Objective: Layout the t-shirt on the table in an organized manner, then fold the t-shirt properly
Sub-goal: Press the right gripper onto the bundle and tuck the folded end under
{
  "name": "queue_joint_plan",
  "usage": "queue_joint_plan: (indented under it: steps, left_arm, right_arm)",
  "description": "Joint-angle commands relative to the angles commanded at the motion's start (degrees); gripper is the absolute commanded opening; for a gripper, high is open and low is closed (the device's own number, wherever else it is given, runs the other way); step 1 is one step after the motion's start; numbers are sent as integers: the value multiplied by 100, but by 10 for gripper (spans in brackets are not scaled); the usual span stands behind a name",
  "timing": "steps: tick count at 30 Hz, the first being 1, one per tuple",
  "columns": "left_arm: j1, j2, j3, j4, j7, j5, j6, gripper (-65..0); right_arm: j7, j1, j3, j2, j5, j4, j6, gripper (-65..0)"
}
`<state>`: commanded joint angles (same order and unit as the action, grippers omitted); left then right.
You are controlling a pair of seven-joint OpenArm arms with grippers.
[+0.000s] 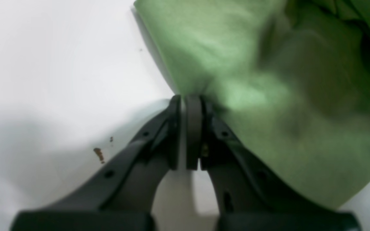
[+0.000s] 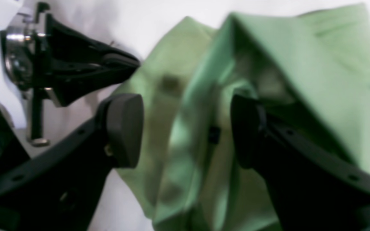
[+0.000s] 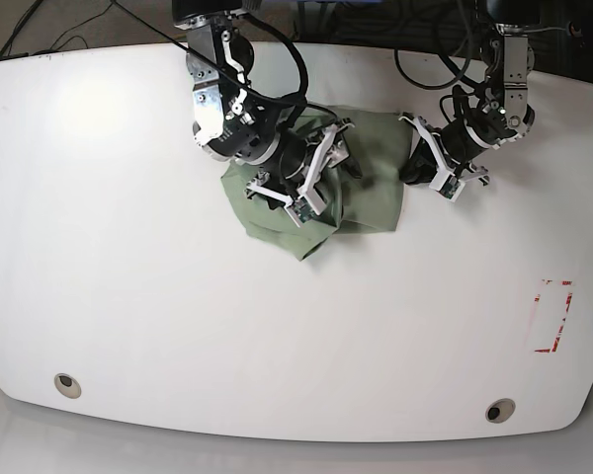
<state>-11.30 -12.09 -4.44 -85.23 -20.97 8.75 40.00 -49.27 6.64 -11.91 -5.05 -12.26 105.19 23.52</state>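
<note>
White and smooth, the table point(image 3: 227, 336) fills most of the base view, its near corners rounded. Sage-green cloth comes next: the t-shirt point(image 3: 378, 183) lies at the table's far side, a little left of the middle in that view, bunched and wrinkled beneath the right gripper, with a flatter panel to the right and a pointed bit of cloth toward the near side.

The right gripper point(image 2: 186, 128) is spread wide above the shirt, a raised ridge of cloth running between its fingers; I cannot tell whether either finger touches it. The left gripper point(image 1: 183, 99) is drawn narrow, its tips nearly together at the edge of the flatter panel, with no cloth visibly pinched.

Red tape marks point(image 3: 546, 351) sit on the table's right side. Two round grey grommets are set near the near edge, one at the left point(image 3: 67, 385) and one at the right point(image 3: 500, 410). Smallest are the dark specks point(image 1: 99, 154), on the white surface beside the shirt in the left wrist view.
</note>
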Motion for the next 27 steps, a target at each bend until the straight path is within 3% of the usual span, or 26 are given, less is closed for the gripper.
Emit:
queue_joint_plan:
  steps: [7,18,21,25,27]
  left_arm:
    - [0,0,0,0,0,9,0,-625]
    - [0,0,0,0,0,9,0,-625]
    - [-9,0,0,9,0,9,0,-625]
    - [-9,0,0,0,-18,9,0,-625]
    - [-9,0,0,9,-18,9,0,-625]
  right_arm:
    - [387,0,-26,149,0,-387,-167,-243]
    - [695,-18,-18,352,0,-695,-167,-265]
    - [695,-35,-18,352,0,-695,-167,-349]
    - [695,-44,-18,352,0,-695,-167,-529]
    - [695,-53,-26,352,0,-695,-167,-650]
